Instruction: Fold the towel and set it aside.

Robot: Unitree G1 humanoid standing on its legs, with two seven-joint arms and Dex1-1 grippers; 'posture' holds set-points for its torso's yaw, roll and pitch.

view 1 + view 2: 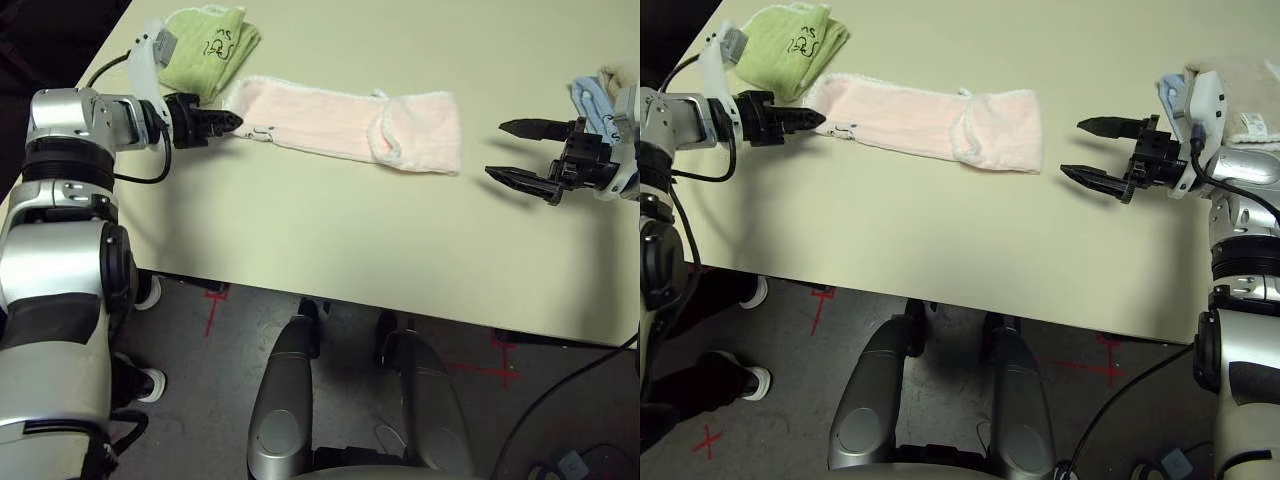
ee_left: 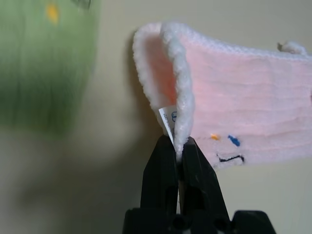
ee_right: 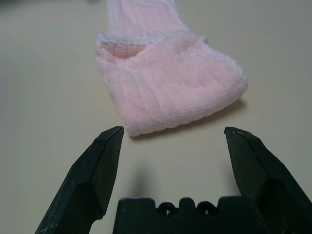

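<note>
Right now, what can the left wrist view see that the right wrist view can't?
Left wrist view alone: the left gripper shut on the white-trimmed edge of the fluffy pale pink towel, a small white label, the embroidered face marks and the light green towel.

Right wrist view alone: the open right gripper short of the towel's folded-over end, not touching it.

Both: the pink towel lying on the beige table.

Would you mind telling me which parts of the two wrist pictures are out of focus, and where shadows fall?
Left wrist view: the green towel is blurred, the pink towel edge in the shut jaws fairly sharp. Right wrist view: the pink towel's far end softens, and its near fold casts a soft shadow on the table.
</note>
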